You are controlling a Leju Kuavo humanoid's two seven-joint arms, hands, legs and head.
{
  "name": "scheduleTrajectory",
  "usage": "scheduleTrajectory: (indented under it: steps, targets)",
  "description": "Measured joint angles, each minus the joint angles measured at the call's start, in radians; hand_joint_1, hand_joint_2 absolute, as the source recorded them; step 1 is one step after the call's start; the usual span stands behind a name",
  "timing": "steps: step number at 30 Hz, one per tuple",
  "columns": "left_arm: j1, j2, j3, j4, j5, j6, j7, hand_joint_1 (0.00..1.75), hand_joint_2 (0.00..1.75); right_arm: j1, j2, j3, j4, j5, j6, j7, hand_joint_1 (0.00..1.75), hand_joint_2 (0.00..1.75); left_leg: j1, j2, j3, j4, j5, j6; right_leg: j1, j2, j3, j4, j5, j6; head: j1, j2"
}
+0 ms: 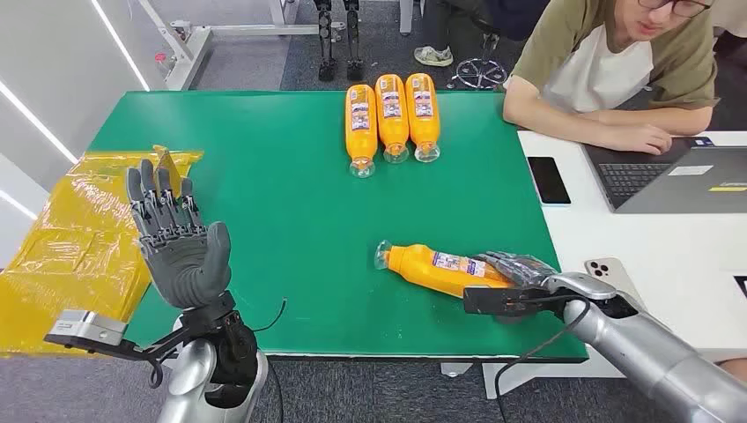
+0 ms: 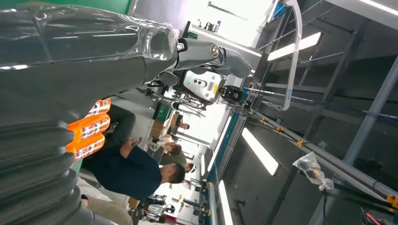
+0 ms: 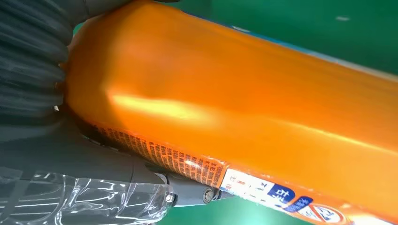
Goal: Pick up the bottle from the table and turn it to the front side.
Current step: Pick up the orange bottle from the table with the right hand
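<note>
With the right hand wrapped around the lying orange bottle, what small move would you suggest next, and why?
Probably lift it slightly. The right hand grips the base end of the orange bottle, which lies on the green table; raising it should give room to roll its label forward. The left hand is raised, holding nothing.

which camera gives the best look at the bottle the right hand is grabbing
The head view: the whole bottle lies on the green table, the right hand around its base. The right wrist view shows a close stretch of its orange side and label; the left wrist view misses it.
</note>
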Motion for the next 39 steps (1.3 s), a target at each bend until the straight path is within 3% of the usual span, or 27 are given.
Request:
scheduleTrajectory:
  steps: [2,3,4,8,17,24,28,34,39]
  targets:
    - [0.001,0.001,0.0,0.0,0.0,0.001,-0.001,0.0,1.75,0.001,-0.003,0.0,0.0,0.013,-0.013,-0.001,1.49,1.75,0.0,0.0,0.0,0.0,0.0,0.001,0.0,0.0,0.0,0.0,0.0,0.0,0.0,0.0]
    - [0.002,0.001,0.0,0.0,0.0,0.001,-0.002,0.0,1.75,0.002,-0.004,0.0,0.001,0.029,-0.028,-0.005,1.72,1.75,0.0,0.0,0.0,0.0,-0.001,0.001,0.0,0.0,0.0,0.0,0.0,0.0,0.0,0.0]
    - [0.003,0.002,0.0,0.0,0.0,0.002,-0.003,0.0,1.75,0.004,-0.003,0.0,0.006,0.047,-0.047,-0.011,1.74,1.75,0.0,0.0,0.0,0.0,-0.001,0.001,0.0,0.0,0.0,0.0,0.0,0.0,0.0,0.0]
    - [0.01,0.002,0.0,0.0,-0.006,0.002,-0.008,0.0,1.75,0.022,0.014,-0.016,0.03,0.109,-0.115,-0.031,1.73,1.75,0.0,0.0,0.001,0.0,-0.001,0.002,0.0,0.0,0.001,0.0,0.0,0.0,0.0,0.0]
    - [0.01,0.002,0.0,0.0,-0.01,0.001,-0.009,0.0,1.75,0.056,0.048,-0.069,0.045,0.163,-0.167,-0.041,1.75,1.75,0.0,0.002,0.003,0.0,-0.001,0.002,0.0,0.001,0.003,0.0,0.0,0.0,0.0,0.0]
    - [0.011,0.002,0.0,0.0,-0.015,-0.001,-0.01,0.0,1.75,0.099,0.107,-0.138,0.06,0.222,-0.265,-0.076,1.75,1.75,0.0,0.005,0.005,0.0,-0.002,0.001,0.0,0.003,0.004,0.0,0.0,0.0,0.0,0.0]
    - [0.016,0.0,0.001,0.0,-0.028,0.0,-0.01,0.0,1.75,0.148,0.17,-0.192,0.066,0.246,-0.407,-0.097,1.75,1.75,0.0,0.004,0.004,-0.001,-0.002,0.001,0.0,0.003,0.004,0.0,0.0,0.0,0.0,0.0]
    - [0.023,-0.003,0.001,0.003,-0.037,0.018,-0.005,0.0,1.75,0.208,0.295,-0.314,0.058,0.176,-0.751,-0.185,1.75,1.75,0.0,0.004,0.004,-0.001,-0.002,0.001,0.0,0.003,0.003,0.001,-0.001,0.0,0.0,0.0]
    - [0.022,-0.008,0.001,0.012,-0.036,0.022,-0.003,0.0,1.75,0.215,0.345,-0.365,0.056,0.152,-0.796,-0.209,1.75,1.75,0.0,0.004,0.003,-0.001,-0.003,0.0,0.0,0.003,0.003,0.0,-0.001,0.0,0.0,0.0]
